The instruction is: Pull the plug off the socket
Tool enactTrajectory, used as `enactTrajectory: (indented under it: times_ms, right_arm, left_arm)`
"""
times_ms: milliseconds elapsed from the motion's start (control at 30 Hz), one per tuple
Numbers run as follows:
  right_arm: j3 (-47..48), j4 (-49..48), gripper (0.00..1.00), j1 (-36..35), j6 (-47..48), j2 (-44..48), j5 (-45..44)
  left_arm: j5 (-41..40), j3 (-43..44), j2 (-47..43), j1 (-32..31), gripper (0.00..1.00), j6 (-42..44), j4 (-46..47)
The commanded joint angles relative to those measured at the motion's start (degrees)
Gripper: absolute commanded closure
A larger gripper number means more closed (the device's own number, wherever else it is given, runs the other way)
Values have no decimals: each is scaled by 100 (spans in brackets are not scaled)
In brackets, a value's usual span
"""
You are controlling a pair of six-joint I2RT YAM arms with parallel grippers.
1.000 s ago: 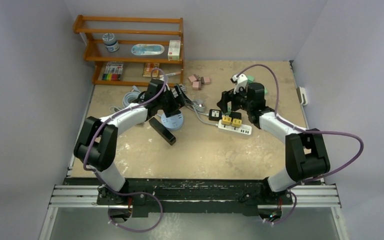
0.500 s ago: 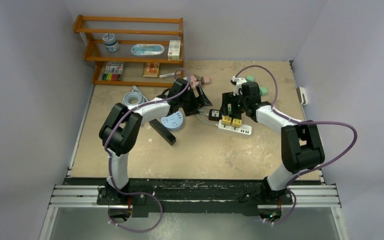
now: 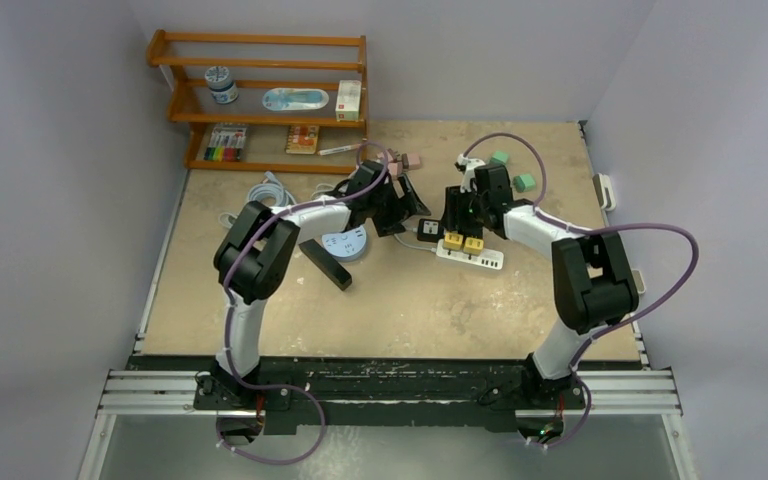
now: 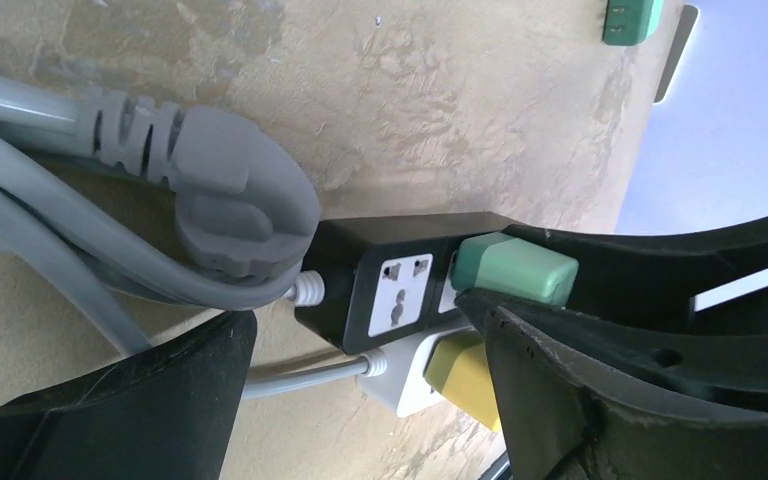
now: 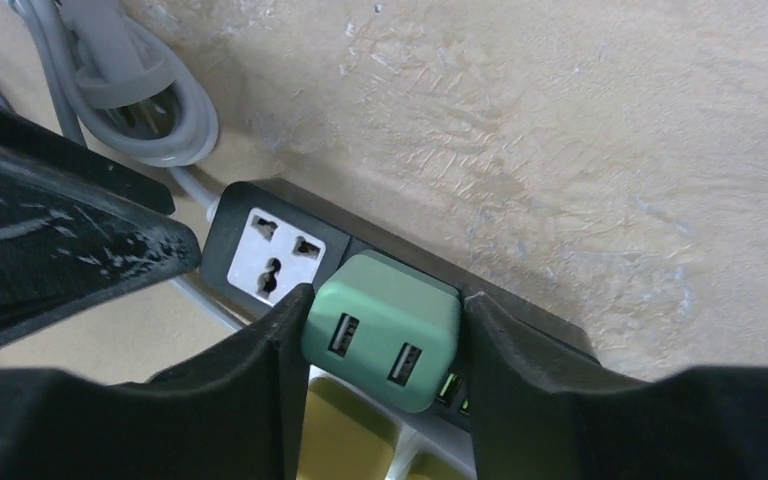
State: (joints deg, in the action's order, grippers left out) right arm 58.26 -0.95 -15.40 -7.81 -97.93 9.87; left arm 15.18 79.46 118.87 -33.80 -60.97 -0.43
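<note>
A mint-green plug (image 5: 380,330) with two USB ports sits in the black socket strip (image 5: 228,225). My right gripper (image 5: 385,305) is shut on the plug, one finger pressed on each side. In the top view the right gripper (image 3: 460,215) hangs over the strip (image 3: 428,230). My left gripper (image 4: 360,400) is open at the strip's cable end (image 4: 345,270), with the free white socket face between its fingers. From there the green plug (image 4: 515,268) shows clamped in the other arm's black fingers. The left gripper (image 3: 400,210) holds nothing.
A white power strip (image 3: 475,258) with two yellow plugs (image 3: 453,241) lies just in front of the black one. A grey cable with a grey plug (image 4: 230,190) is coiled to the left. A blue disc (image 3: 345,243), a black bar (image 3: 324,262) and a wooden shelf (image 3: 260,100) are further left.
My left arm swung right from the blue disc to the black strip's end. My right gripper came down over the green plug and shut on it.
</note>
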Motion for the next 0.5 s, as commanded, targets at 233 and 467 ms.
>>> enactTrajectory:
  times_ms: [233, 467]
  right_arm:
    - [379, -195, 100, -37, -113, 83, 298]
    - [173, -935, 100, -60, -293, 430, 1216]
  left_arm:
    - [107, 250, 183, -118, 17, -192, 130]
    - [134, 189, 175, -118, 17, -634, 322]
